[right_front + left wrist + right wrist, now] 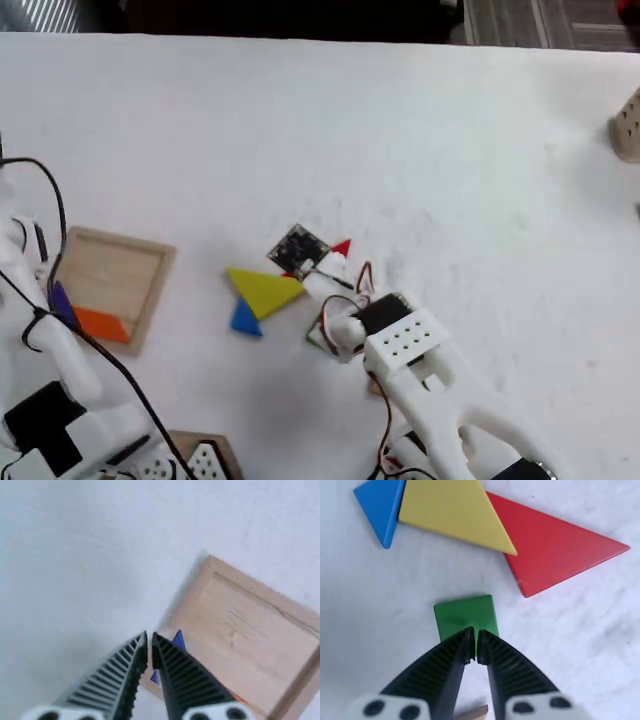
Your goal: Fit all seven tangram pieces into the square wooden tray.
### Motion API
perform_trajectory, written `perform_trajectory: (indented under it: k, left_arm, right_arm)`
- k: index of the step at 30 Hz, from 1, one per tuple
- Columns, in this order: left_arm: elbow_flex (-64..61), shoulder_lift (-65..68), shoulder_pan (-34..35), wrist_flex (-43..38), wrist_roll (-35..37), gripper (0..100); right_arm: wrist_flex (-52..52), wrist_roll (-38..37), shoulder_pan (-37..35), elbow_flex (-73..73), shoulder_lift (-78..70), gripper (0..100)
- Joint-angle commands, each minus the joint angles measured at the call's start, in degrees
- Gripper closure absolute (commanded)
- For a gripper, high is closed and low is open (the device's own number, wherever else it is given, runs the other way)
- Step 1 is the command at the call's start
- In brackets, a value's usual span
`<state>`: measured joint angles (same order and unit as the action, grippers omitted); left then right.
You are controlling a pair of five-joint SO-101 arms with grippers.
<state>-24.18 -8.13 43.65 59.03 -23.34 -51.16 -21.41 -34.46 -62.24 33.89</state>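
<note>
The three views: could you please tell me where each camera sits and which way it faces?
High view: fixed above, looking down on the table; the left arm and right arm show at the bottom.
Left wrist view: on the left wrist, looking past the left end effector at the wooden tray.
Right wrist view: on the right wrist, looking past the right end effector at the green piece.
Shared: the yellow triangle in high and right wrist views.

lab bench: white table, loose cables
</note>
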Motion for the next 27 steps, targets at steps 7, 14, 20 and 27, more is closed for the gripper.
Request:
perform_trajectory:
  k: [7, 14, 20, 27]
  left_arm:
    - [23.03, 21.93, 0.31, 1.58, -19.52, 81]
    - [37.8, 37.49, 0.22, 9.14, -24.53, 83]
    - [39.65, 38.64, -1.36, 15.3, -26.99, 83]
    - [39.12, 35.12, -2.33, 16.35, -26.64, 83]
  right_arm:
    - [1.19, -0.88, -0.22, 0.35, 1.71, 98.1]
    - [1.19, -0.88, -0.22, 0.35, 1.63, 98.1]
    - [1.19, -0.88, -0.31, 0.35, 1.54, 98.1]
    - [1.19, -0.88, -0.4, 0.35, 1.63, 98.1]
